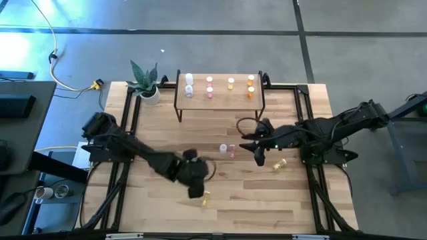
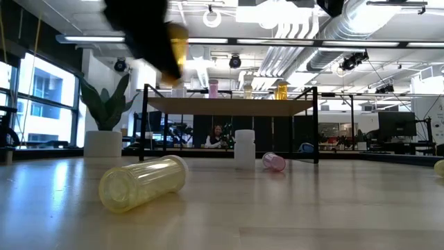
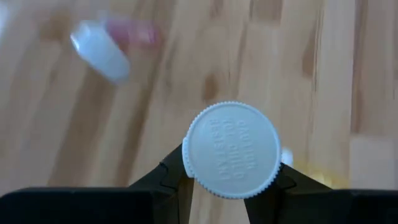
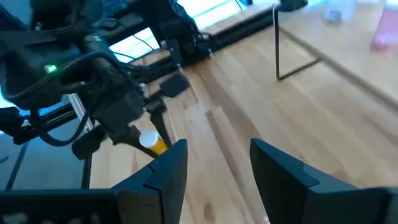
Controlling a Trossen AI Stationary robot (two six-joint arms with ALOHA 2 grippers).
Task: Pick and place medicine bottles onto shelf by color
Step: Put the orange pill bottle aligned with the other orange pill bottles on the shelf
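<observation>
My left gripper (image 1: 195, 189) is shut on an orange medicine bottle (image 4: 153, 142) with a white cap (image 3: 233, 149), held above the table's near middle. Just below it a pale yellow bottle (image 1: 205, 199) lies on its side. A white bottle (image 2: 244, 147) stands upright at mid-table, and a pink one (image 2: 273, 162) lies beside it. Another yellow bottle (image 1: 279, 164) lies near my right gripper (image 1: 259, 155), which hovers open with nothing between its fingers. The shelf (image 1: 220, 101) at the far side carries white, pink, yellow and orange bottles. My left gripper pinches the orange bottle between its two fingers at the rim of the white cap (image 3: 191, 175), one finger on each side. The cap's top faces the wrist, and the body points away past the fingertips. The bottle (image 2: 177, 50) is lifted well clear of the table.
A potted plant (image 1: 147, 85) stands at the far left corner beside the shelf. The shelf's thin black legs (image 2: 145, 125) rise at the back. Bare wood lies between the loose bottles and the shelf.
</observation>
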